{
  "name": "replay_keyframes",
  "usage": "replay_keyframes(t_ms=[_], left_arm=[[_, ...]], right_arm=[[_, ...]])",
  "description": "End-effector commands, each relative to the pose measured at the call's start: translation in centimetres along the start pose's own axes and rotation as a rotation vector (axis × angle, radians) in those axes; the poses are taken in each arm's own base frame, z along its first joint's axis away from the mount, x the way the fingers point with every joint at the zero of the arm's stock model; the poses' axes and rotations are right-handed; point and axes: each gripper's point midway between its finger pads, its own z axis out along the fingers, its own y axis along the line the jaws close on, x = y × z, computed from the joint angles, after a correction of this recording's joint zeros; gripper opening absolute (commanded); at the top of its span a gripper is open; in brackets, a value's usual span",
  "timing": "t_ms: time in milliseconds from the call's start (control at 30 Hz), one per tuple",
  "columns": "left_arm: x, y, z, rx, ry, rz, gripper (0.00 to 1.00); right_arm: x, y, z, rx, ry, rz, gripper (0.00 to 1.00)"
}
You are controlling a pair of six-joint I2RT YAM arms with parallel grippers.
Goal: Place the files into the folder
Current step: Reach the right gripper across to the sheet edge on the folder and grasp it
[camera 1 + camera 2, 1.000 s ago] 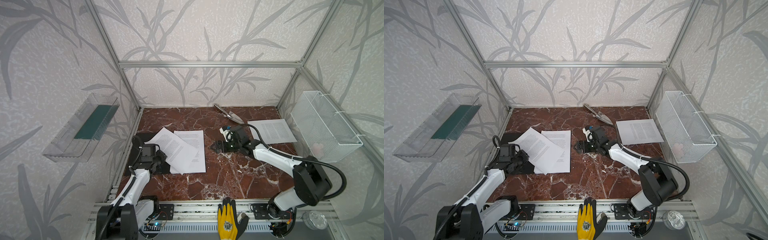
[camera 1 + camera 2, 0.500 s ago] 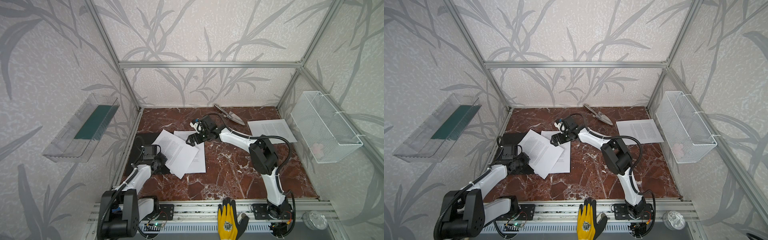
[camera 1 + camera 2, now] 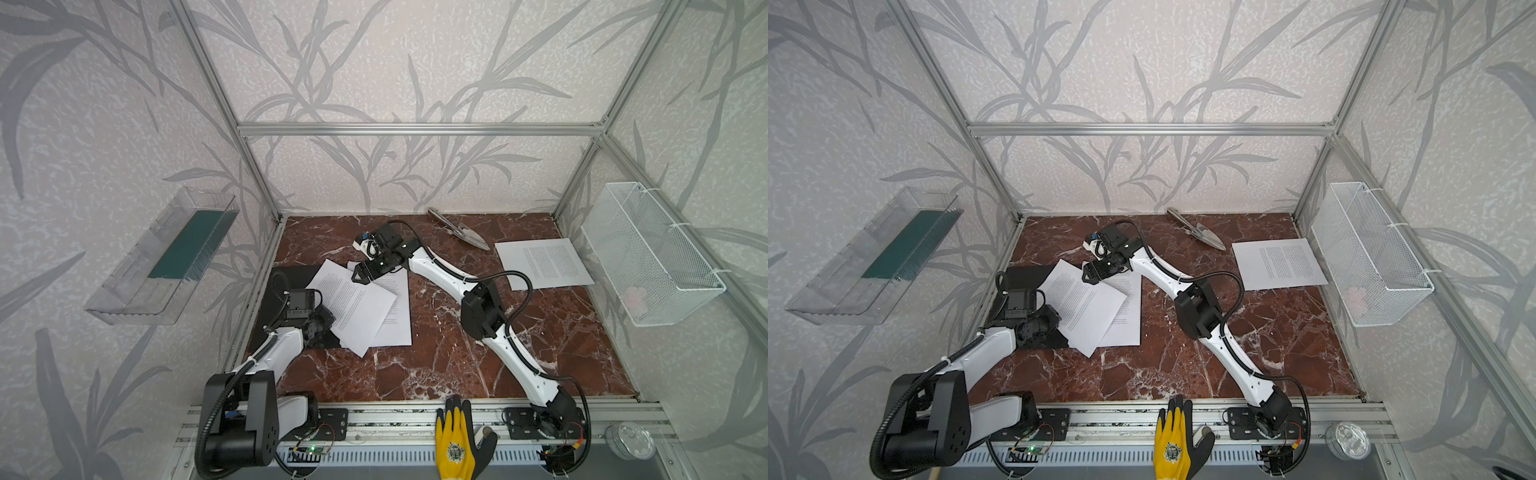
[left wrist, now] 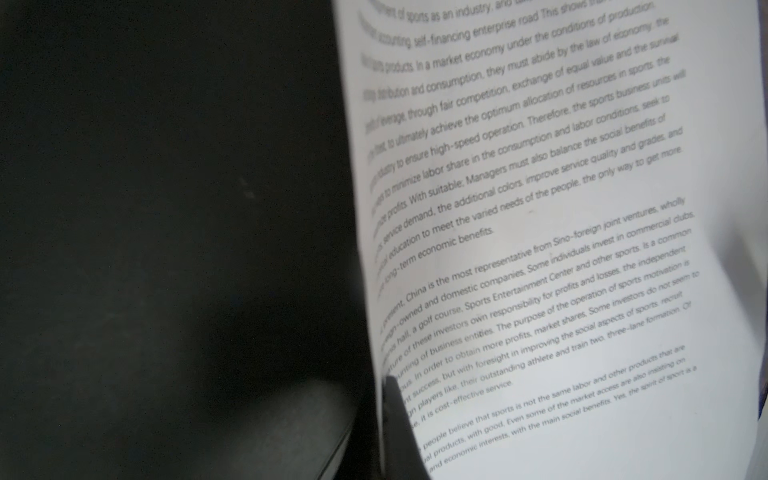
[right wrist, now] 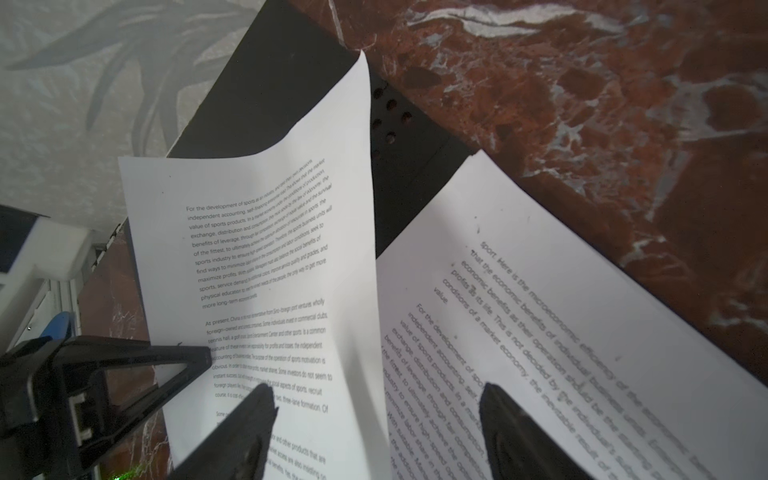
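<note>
Three printed files show in both top views: a tilted sheet (image 3: 353, 303) lying over a straight sheet (image 3: 397, 316), and a third (image 3: 542, 264) far right. The black folder (image 3: 291, 276) lies partly under the tilted sheet at the left. My left gripper (image 3: 327, 323) is shut on that sheet's near left edge; in the left wrist view the paper (image 4: 561, 249) stands between the jaws (image 4: 384, 386) beside the folder (image 4: 166, 208). My right gripper (image 5: 376, 415) is open, and its fingers (image 5: 245, 432) straddle the tilted sheet's raised far edge (image 5: 357, 332).
A metal trowel (image 3: 461, 232) lies at the back. A white wire basket (image 3: 652, 257) hangs on the right wall. A clear tray with a green panel (image 3: 166, 257) hangs on the left wall. A yellow glove (image 3: 455, 444) rests on the front rail.
My right arm has swung from mid-table across to the far corner of the tilted sheet, and its jaws have narrowed somewhat. The tilted sheet has shifted slightly. My left gripper stays shut.
</note>
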Motion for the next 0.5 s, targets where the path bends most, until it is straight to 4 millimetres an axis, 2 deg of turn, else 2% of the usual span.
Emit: replay_keyframes(t_ms=[0, 200, 467], left_arm=[[-0.2, 0.3, 0.0, -0.009, -0.014, 0.007, 0.00], [-0.2, -0.1, 0.1, 0.015, -0.016, 0.003, 0.00], [-0.2, -0.1, 0.3, 0.012, -0.010, 0.006, 0.00]], right_arm=[[1.5, 0.4, 0.2, -0.020, 0.073, 0.020, 0.72], [2.1, 0.8, 0.8, -0.063, 0.087, 0.034, 0.62], [2.0, 1.9, 0.5, -0.119, 0.084, 0.045, 0.29]])
